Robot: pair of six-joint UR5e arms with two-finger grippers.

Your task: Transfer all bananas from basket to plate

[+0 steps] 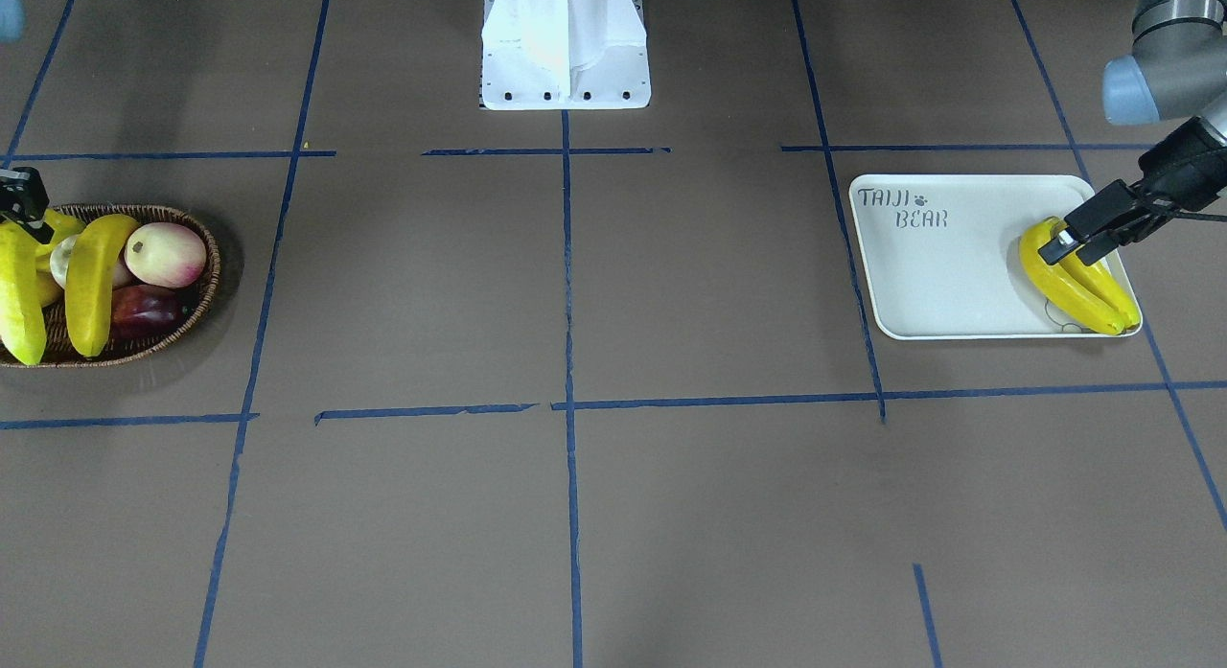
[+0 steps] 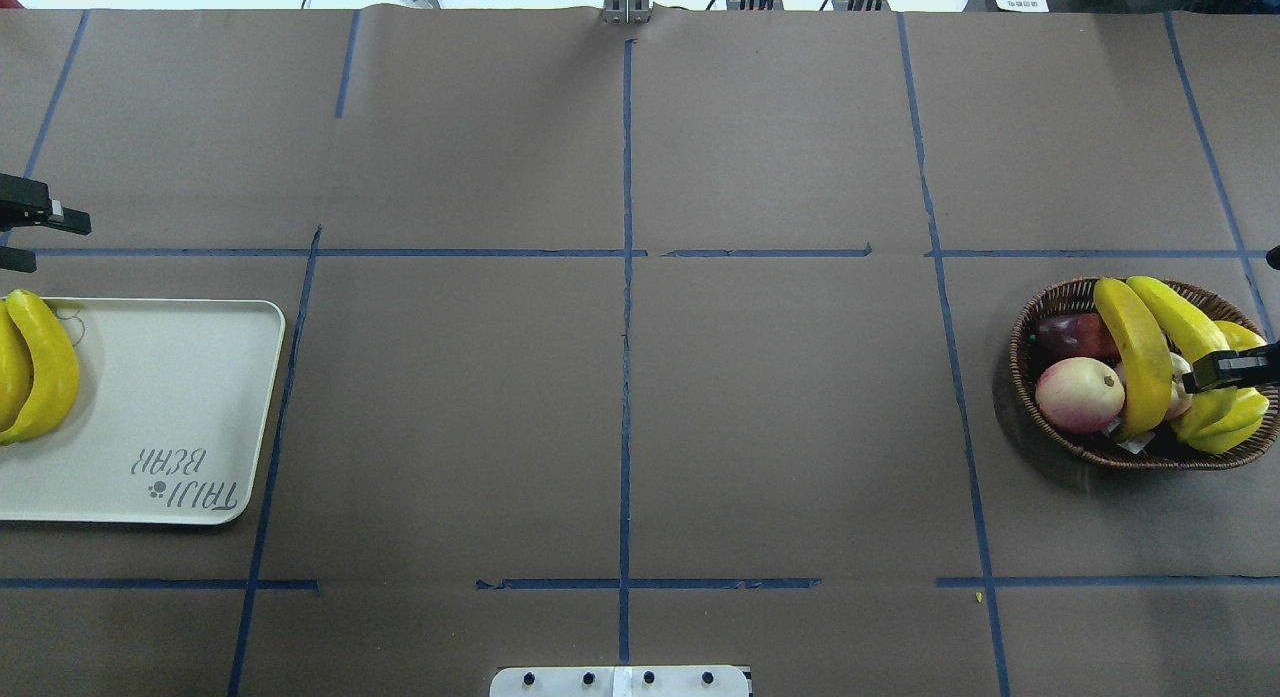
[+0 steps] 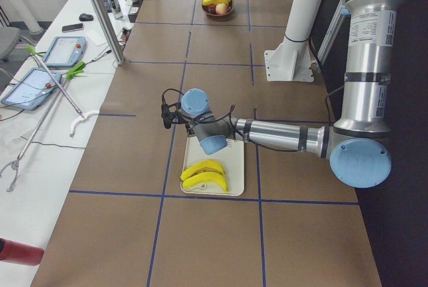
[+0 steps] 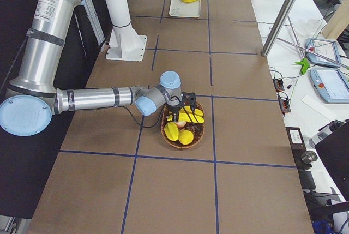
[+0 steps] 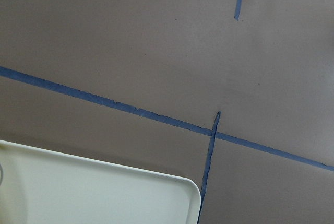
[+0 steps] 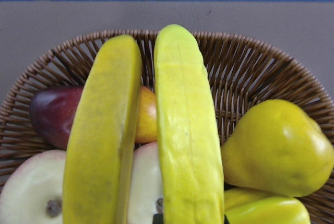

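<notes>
Two yellow bananas [image 1: 91, 285] [image 1: 19, 304] lie across the brown wicker basket [image 1: 192, 304] at the table's right end; they also show in the overhead view [image 2: 1135, 352] and close up in the right wrist view [image 6: 185, 130]. My right gripper [image 2: 1225, 369] is closed on one of them. Two more bananas [image 1: 1078, 289] lie side by side on the off-white TAIJI BEAR plate [image 1: 939, 275] at the left end. My left gripper [image 1: 1059, 244] is open and empty high over the table beside the plate.
The basket also holds a pink-white peach [image 1: 165, 254], a dark red fruit [image 1: 144, 309], a yellow pear [image 6: 276, 145] and a starfruit [image 2: 1225, 422]. The robot's white base [image 1: 566, 45] stands at the table's edge. Brown table with blue tape lines lies between basket and plate.
</notes>
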